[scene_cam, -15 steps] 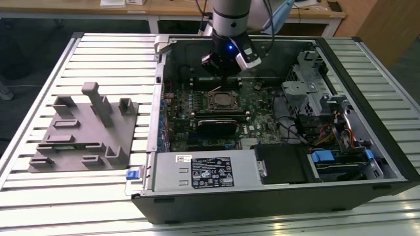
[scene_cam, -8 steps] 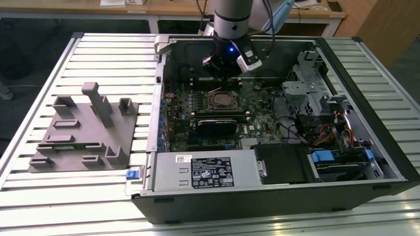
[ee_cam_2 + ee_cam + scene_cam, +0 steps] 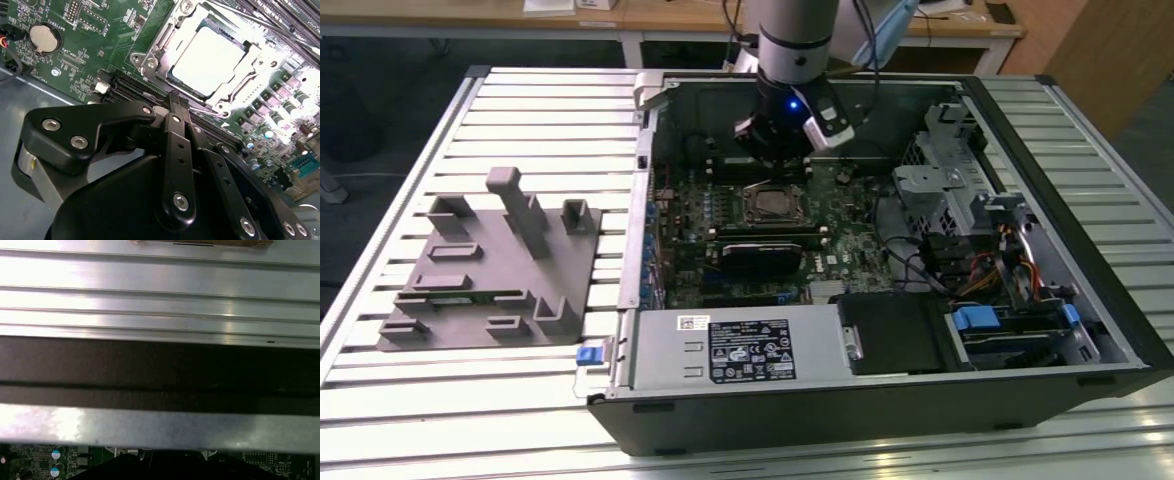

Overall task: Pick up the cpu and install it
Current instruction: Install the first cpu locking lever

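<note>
Black linked gripper (image 3: 172,107) arms crowd the second wrist view, the tips drawn together on nothing, poised just beside the square metal-rimmed socket frame (image 3: 200,57). Around that frame spreads the green motherboard (image 3: 100,30) inside the open black computer case (image 3: 854,400). Seated within the frame lies the cpu (image 3: 207,60), a flat silvery-white square, level and glaring. Any withdrawal should probably rise straight, clear of the frame.

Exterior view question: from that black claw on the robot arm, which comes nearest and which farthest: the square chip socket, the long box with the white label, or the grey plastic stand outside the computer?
From the gripper:
1. CPU socket, just below it on the green board.
2. Long grey box, along the case's front edge.
3. Grey plastic fixture, outside the case, on the exterior view's left.
</note>
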